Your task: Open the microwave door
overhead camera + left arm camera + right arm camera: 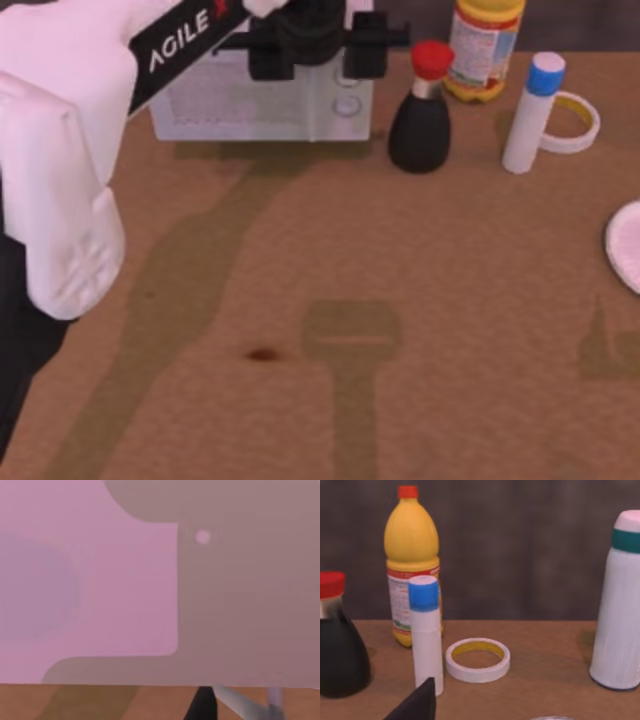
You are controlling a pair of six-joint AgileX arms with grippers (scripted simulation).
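White is the colour of the microwave (262,100), and it sits at the far edge of the brown table (420,300), toward the left. From above, my left arm reaches over it, and the black left gripper (322,42) hangs right at the top front of the box, above the microwave door (235,100). The door looks flat against the box, so I think it is not open yet. I cannot tell if the claw is wide or narrow, because it is seen from straight above and partly cut off. The 2 round knobs sit just right of the door. Near the microwave stand a dark bottle with a red cap (422,115), a yellow bottle (484,45), a white stick with a blue cap (533,112) and a tape ring (572,122). A white plate (626,245) peeks in at the right edge.

The left wrist view is filled with a pale pink-white surface very close up, most likely the microwave, and only a black tip of the claw shows at the bottom edge.

The right wrist view shows the same bottles, the tape ring and a tall white bottle with a green band (619,605). The right arm seems parked, and I cannot tell how its claw is set.

I think the step in hand is getting hold of the door. Next, the left claw needs to catch the slim handle and pull it out in a curve
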